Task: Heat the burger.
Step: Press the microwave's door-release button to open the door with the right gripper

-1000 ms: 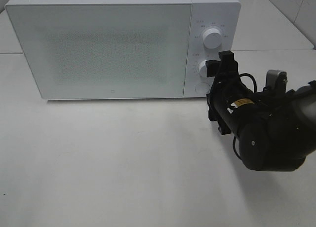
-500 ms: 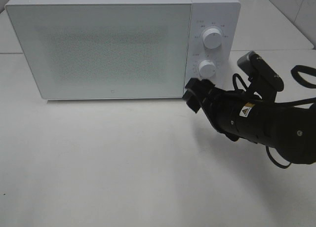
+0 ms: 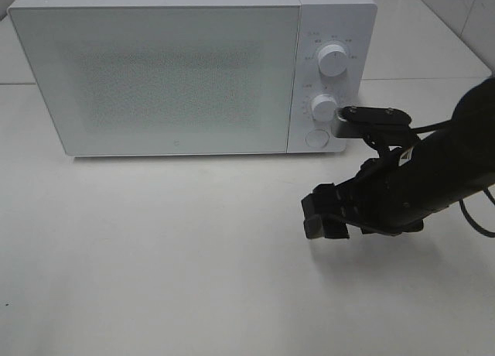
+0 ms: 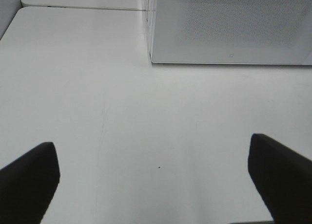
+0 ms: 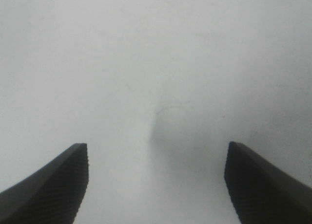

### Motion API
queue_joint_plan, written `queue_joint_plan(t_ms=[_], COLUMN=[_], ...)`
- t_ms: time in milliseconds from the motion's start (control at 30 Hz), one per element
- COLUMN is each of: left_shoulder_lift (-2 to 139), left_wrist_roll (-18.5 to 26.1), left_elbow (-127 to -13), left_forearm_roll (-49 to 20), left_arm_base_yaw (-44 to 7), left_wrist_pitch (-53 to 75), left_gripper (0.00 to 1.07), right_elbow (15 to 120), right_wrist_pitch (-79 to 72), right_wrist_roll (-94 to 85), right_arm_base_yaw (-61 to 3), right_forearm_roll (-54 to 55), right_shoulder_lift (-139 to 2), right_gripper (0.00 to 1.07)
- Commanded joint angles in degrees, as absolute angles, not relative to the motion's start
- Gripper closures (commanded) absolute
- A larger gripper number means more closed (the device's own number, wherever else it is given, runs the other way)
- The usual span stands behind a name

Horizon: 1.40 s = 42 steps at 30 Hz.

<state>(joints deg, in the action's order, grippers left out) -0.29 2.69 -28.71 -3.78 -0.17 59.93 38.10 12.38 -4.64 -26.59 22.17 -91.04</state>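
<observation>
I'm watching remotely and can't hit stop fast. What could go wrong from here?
The microwave is shut and no burger shows in any view, so it might run empty.
The right arm's camera bracket looks close to the lower dial; a swing could knock the setting.
The open right gripper hangs low over the table and may scrape it.

Microwave panel [image 3: 340, 85] markings illegible.
</observation>
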Motion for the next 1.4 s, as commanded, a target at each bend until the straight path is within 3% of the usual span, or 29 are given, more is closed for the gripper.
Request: queue_joint_plan(t_ms=[33,300,767,1400], left_shoulder_lift=[-1.72,-1.72,-1.72,-1.72], left_wrist_roll=[2.69,2.69,2.69,2.69], left_elbow=[-28.48,-28.48,-28.48,-28.48], left_forearm_roll=[-4.13,-4.13,-4.13,-4.13], left_arm_base_yaw=[0.11,0.11,0.11,0.11], left_wrist_pitch=[59.42,59.42,59.42,59.42], left_gripper=[0.09,0.09,0.09,0.09], right_elbow=[40.39,45.03,45.26,36.04], right_wrist_pitch=[20.86,38.56,51.17,61.31], right_wrist_roll=[-7.51,-6.19,-3.78,-2.01], right_arm_base_yaw=[-26.07,-26.07,-26.07,-24.64], right_forearm_roll=[18.91,11.97,7.62,1.78], right_shoulder_lift=[-90.07,-82.22,-60.96,-15.07], right_gripper=[0.31,0.31,0.31,0.31])
